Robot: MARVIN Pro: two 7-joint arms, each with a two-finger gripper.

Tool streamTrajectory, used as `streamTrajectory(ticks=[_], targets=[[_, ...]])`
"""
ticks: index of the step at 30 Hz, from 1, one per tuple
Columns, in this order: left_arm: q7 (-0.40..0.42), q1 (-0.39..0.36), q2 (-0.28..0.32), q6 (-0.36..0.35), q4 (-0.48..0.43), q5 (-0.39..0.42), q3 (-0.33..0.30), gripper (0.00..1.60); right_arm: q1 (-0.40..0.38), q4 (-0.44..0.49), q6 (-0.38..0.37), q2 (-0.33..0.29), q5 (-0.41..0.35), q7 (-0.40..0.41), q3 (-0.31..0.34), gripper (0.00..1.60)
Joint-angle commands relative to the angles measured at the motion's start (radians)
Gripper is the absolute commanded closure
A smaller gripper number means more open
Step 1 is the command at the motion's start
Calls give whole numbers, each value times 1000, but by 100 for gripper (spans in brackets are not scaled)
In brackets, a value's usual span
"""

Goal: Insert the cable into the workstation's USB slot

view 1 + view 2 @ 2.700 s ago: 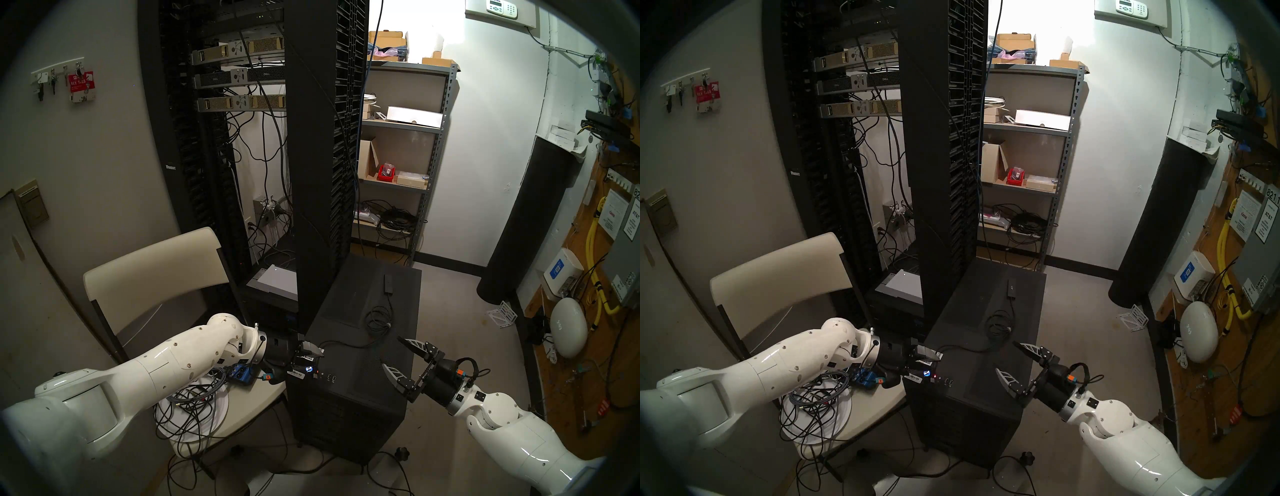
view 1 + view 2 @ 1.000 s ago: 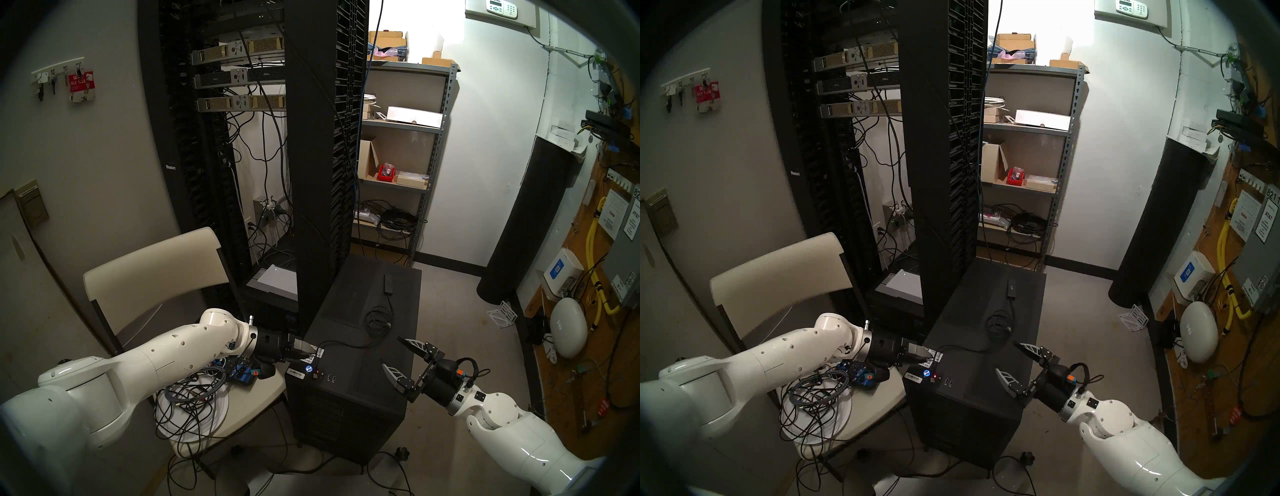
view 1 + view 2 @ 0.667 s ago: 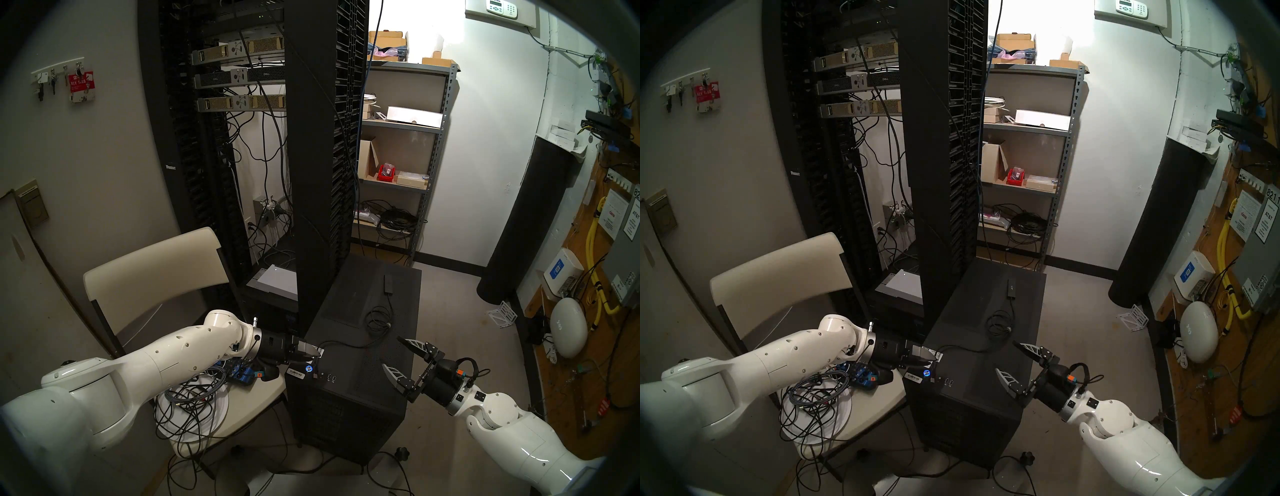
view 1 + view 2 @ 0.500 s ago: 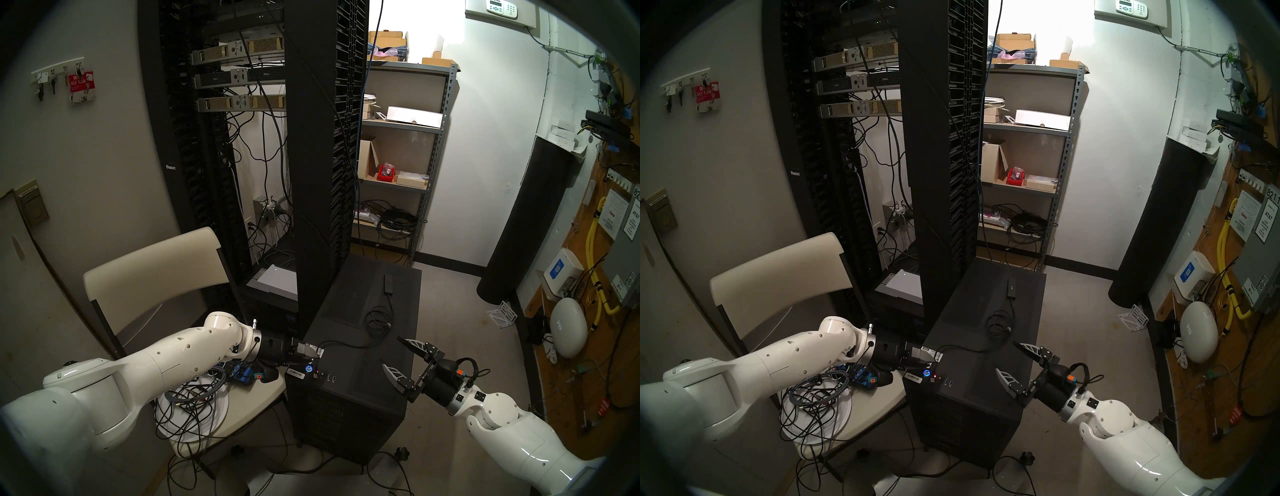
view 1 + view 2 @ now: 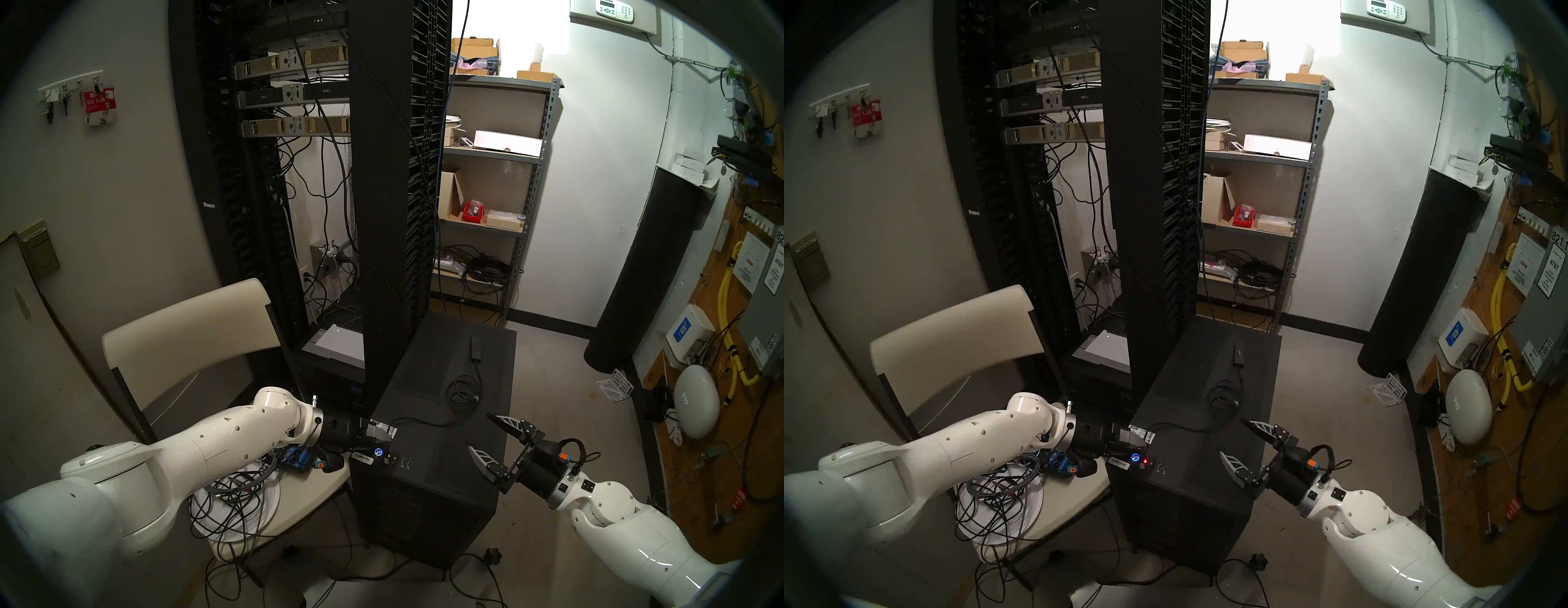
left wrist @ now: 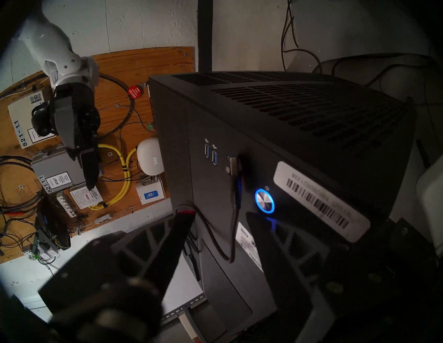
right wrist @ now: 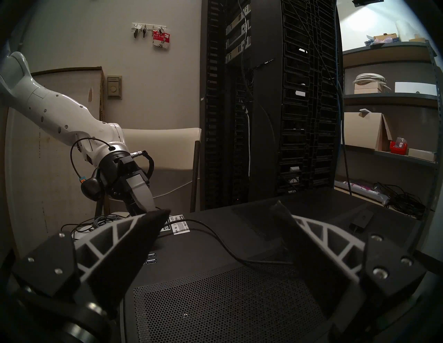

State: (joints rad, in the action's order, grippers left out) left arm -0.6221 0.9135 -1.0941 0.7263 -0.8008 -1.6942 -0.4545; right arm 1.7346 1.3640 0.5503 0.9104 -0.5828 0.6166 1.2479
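Two claws are near the top front edge of the workstation (image 5: pixel 428 463), a black tower standing on the floor beside a cream chair (image 5: pixel 186 335). The cable (image 5: pixel 460 390) lies on the tower's top: its flat adapter box (image 5: pixel 476 348) sits toward the back, a loose coil is in the middle, and from there the cord runs forward to the front edge. In the left wrist view the cable's plug (image 6: pixel 233 165) sits in a slot on the front panel, just beside two blue USB ports (image 6: pixel 211 154) and above a round button ringed in blue light (image 6: pixel 265 200); the cord droops down from it in a loop. The left claw (image 6: pixel 215 215) is by that plug with its fingers apart, one on each side of the hanging cord, gripping nothing. The right claw (image 5: pixel 481 439) hovers over the tower's right side, spread wide and empty, well apart from the plug.
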Motion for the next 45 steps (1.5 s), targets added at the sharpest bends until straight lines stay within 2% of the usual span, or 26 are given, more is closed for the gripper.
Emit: streamTrajectory(ticks=[1,11,20,23,28,33,35,39,40,43,45], targets=[[-20,-9,-42,-7,30,-4,5,46,-4,14,1,0,0,1,1,0],[-50,-15,-74,-21,89,-13,11,46,-4,14,1,0,0,1,1,0],[-68,-20,-91,-21,126,-21,19,55,-4,15,1,0,0,1,1,0],[-72,-19,-92,-19,135,-21,21,81,-3,15,1,0,0,1,1,0],[-82,-12,-92,-20,147,-17,22,89,-3,15,1,0,0,1,1,0],[-92,2,-90,-11,153,4,14,89,-3,15,1,0,0,1,1,0],[-79,16,-83,-5,141,31,-3,119,-4,14,1,0,0,1,1,0],[-49,58,-47,9,60,84,-40,140,-4,14,1,0,-1,1,1,0],[-50,64,-39,9,42,88,-43,160,-4,14,1,0,-1,1,1,0],[-32,96,-28,48,8,145,-74,160,-4,14,1,0,-1,2,1,0],[-9,115,-19,46,-21,170,-91,160,-4,14,1,0,-1,2,1,0]])
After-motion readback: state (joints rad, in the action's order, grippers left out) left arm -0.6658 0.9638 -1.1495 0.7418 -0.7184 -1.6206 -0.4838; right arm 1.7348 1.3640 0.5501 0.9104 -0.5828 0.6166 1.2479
